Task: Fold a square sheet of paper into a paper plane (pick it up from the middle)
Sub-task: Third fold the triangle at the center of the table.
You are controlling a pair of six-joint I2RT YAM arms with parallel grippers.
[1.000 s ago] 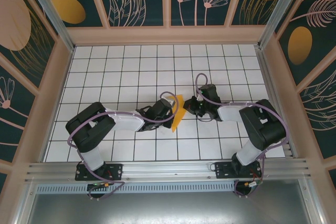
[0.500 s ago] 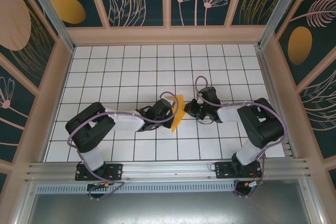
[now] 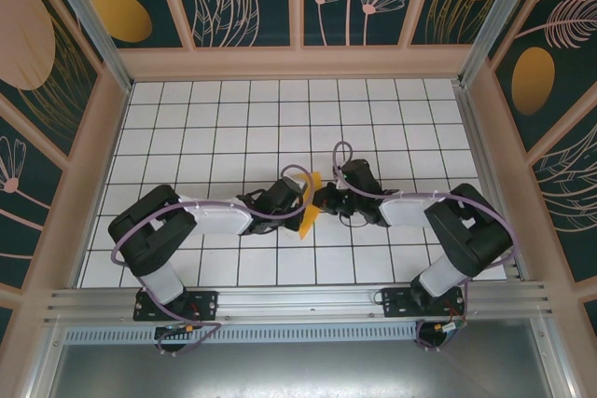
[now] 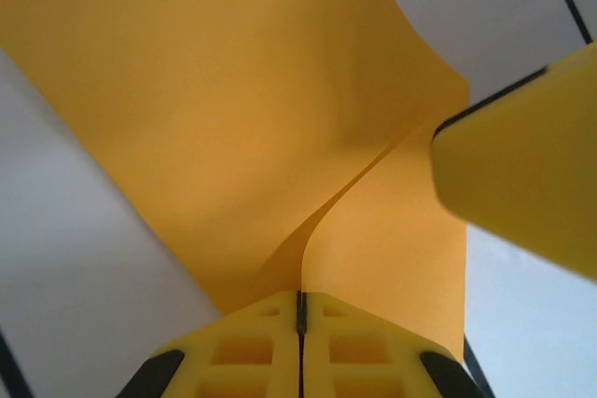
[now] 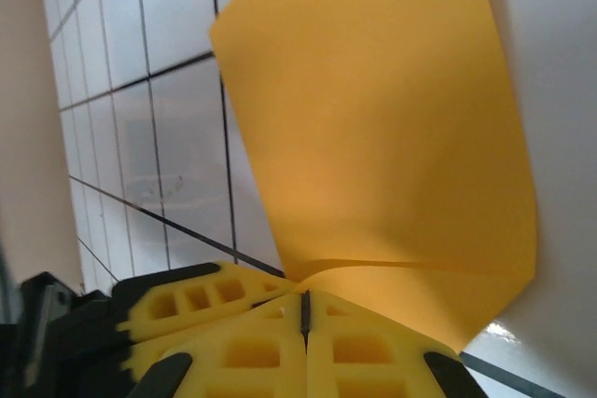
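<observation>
The left gripper (image 4: 300, 305) is closed, pinching a fold of the paper (image 4: 233, 109) in the seam between its tips. One free edge curls up out of that seam and the sheet fans wide beyond it. The right gripper (image 5: 304, 305) is likewise clamped on the paper (image 5: 373, 118), whose far corner and two straight edges stand clear above the grid. A yellow finger (image 4: 522, 184) of the right gripper shows close beside the sheet in the left wrist view.

From above, the two grippers face each other near the middle of the table (image 3: 233, 128), the left gripper (image 3: 297, 200) just beside the right gripper (image 3: 326, 198). The paper (image 3: 306, 221) stands on edge between them, one tip pointing back and one corner pointing toward the rail (image 3: 298, 303). Whether that corner touches the tiles I cannot tell.

Outward, the left arm (image 3: 215, 216) and right arm (image 3: 420, 207) lie low along the near rows. Bare tiles run to the back wall (image 3: 298, 62) and out to both side walls (image 3: 89, 165).
</observation>
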